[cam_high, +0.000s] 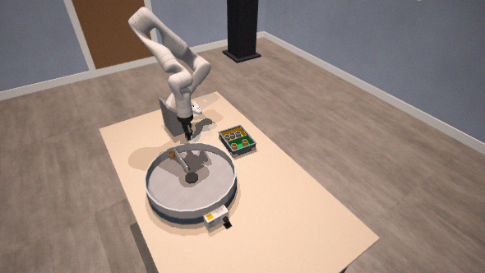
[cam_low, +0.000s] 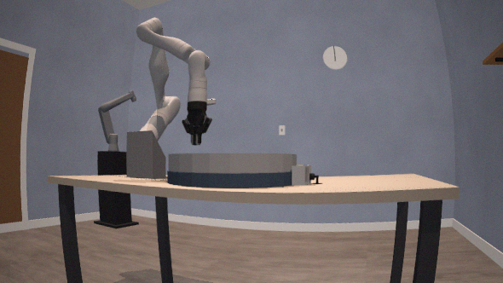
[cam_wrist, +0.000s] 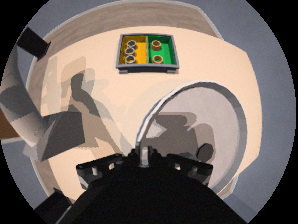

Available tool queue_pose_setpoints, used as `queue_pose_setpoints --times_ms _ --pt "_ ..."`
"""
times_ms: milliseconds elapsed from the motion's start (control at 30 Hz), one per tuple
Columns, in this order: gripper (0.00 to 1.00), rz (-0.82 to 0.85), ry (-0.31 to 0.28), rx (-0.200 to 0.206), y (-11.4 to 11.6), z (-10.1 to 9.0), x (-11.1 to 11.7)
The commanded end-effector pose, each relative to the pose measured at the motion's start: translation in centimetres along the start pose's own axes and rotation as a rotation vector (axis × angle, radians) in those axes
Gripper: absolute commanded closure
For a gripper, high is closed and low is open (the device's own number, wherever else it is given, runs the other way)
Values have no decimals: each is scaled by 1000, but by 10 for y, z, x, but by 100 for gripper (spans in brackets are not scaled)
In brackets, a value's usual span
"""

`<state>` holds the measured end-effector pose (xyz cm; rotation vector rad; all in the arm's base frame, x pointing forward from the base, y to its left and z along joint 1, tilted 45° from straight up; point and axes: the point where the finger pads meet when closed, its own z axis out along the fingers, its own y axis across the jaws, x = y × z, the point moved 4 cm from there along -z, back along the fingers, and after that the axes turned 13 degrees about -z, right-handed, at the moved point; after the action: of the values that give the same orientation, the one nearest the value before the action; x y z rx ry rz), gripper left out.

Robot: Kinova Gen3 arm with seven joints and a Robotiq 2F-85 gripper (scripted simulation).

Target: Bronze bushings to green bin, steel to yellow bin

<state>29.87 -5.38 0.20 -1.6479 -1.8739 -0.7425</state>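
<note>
My gripper (cam_high: 188, 137) (cam_low: 195, 143) (cam_wrist: 143, 151) is nearly closed, with a narrow gap and nothing held. It hangs above the base-side rim of the turntable (cam_high: 151, 195) (cam_low: 232, 163) (cam_wrist: 242, 125). A bronze bushing (cam_high: 172, 155) sits on the turntable by the inner wall, beside the bar's outer end; my gripper hides that area in the wrist view. Three steel bushings, one of them here (cam_high: 237, 134) (cam_wrist: 130, 60), are in the yellow bin (cam_high: 236, 130) (cam_wrist: 142, 51). Two bronze bushings (cam_high: 245, 142) (cam_wrist: 156, 45) are in the green bin (cam_high: 239, 145) (cam_wrist: 168, 47).
A light bar (cam_high: 181, 160) runs from the wall to the dark hub (cam_high: 191, 178) (cam_wrist: 204, 151). The raised turntable wall stands below my gripper. A white control box (cam_high: 216, 218) (cam_low: 301, 175) sits at the turntable's far side. The grey arm mount (cam_high: 169, 119) (cam_low: 145, 154) is behind my gripper.
</note>
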Motion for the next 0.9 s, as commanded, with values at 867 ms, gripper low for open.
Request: queue_pose_setpoints --times_ms 867 --pt "86 5 4 -9 -5 14 -97"
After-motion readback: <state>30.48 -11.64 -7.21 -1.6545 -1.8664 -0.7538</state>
